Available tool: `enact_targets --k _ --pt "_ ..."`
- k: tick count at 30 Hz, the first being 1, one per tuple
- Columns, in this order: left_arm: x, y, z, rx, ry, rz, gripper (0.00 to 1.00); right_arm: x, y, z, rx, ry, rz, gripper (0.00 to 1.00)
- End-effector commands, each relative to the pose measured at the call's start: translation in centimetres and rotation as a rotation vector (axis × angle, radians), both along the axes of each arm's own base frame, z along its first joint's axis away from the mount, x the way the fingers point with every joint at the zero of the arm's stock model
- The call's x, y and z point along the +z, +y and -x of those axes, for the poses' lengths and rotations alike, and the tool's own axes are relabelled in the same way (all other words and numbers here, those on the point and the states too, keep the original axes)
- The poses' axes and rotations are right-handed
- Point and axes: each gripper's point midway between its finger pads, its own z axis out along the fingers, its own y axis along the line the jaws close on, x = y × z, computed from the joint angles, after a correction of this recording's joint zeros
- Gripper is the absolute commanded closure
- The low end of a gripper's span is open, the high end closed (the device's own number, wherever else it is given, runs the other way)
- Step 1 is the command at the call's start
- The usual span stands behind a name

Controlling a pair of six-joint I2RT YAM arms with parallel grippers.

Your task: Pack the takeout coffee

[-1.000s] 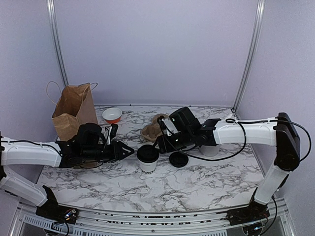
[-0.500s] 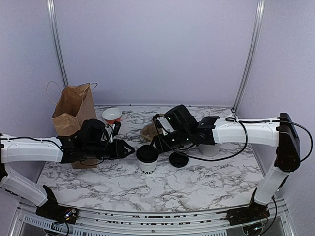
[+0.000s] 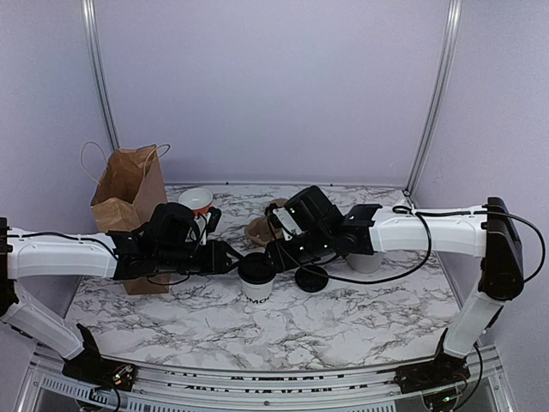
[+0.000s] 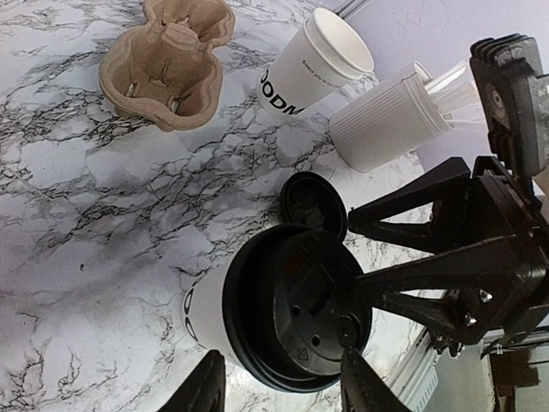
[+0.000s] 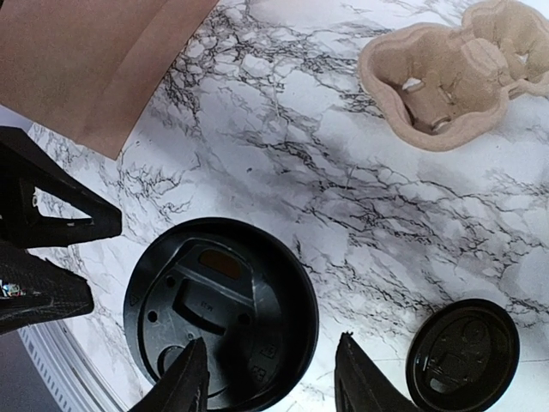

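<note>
The takeout coffee cup (image 3: 257, 279) stands mid-table, white with black lettering, with its black lid (image 3: 257, 266) on top. It shows in the left wrist view (image 4: 202, 313) and its lid shows in the right wrist view (image 5: 219, 313). My left gripper (image 3: 233, 256) is open at the cup's left side, and in the left wrist view (image 4: 279, 390) its fingers stand on either side of the cup. My right gripper (image 3: 276, 251) is open just right of and above the lid, and in the right wrist view (image 5: 273, 382) one finger overlaps the lid's edge. I cannot tell whether either gripper touches the cup.
A second black lid (image 3: 311, 277) lies on the table right of the cup. A brown paper bag (image 3: 129, 199) stands at the back left, with a red and white bowl (image 3: 196, 201) beside it. A cardboard cup carrier (image 3: 264, 227), stacked white cups (image 4: 313, 64) and a ribbed utensil cylinder (image 4: 386, 124) stand behind.
My left gripper has moved right, up to the cup. My right gripper has barely moved. The cup has not moved.
</note>
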Motion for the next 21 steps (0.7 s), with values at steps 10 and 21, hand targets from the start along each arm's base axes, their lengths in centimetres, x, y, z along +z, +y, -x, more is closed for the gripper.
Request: enact_targets --k 10,21 --pt "-1.2 -0.5 0.1 -0.008 0.01 -0.079 0.52 0.3 0.5 0.3 0.019 -0.021 0.023 0.5" --pt "-1.9 -0.6 0.4 -0.01 0.025 -0.088 0.52 -0.4 0.4 0.6 0.021 -0.012 0.037 0.5"
